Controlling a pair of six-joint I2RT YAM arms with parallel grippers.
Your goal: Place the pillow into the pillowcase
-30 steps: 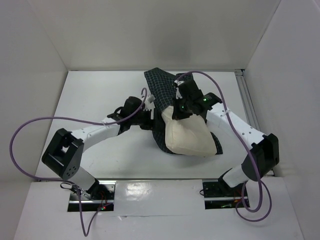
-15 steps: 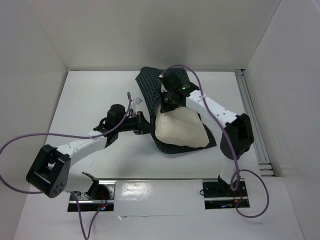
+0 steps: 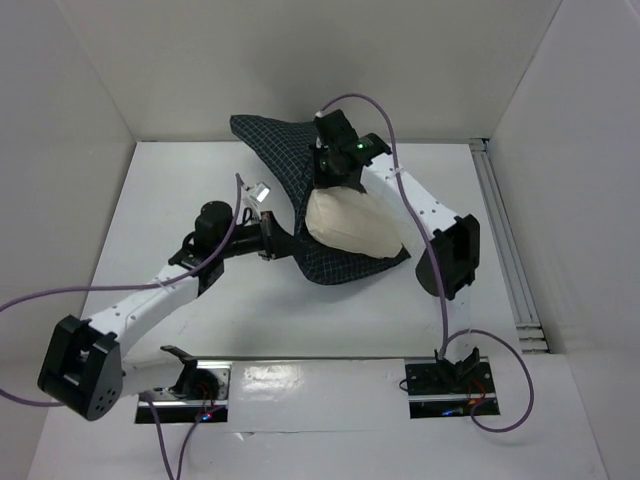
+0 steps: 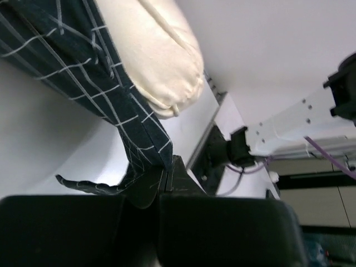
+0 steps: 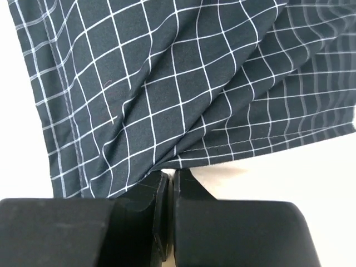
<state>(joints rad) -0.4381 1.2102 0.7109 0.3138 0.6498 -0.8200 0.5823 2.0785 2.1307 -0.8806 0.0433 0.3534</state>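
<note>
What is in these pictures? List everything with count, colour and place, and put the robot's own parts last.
pillow: one, cream, mid-table, resting on the pillowcase.
pillowcase: one, dark navy with a white grid, under and beyond the pillow, held by both grippers.
table: one, white, under everything.
walls: three, white, at the left, back and right.
rail: one, silver, along the table's right edge.
cables: two, purple, one along each arm.
left gripper: one, black, shut on the pillowcase's edge left of the pillow.
right gripper: one, black, shut on the pillowcase at the pillow's far end.
</note>
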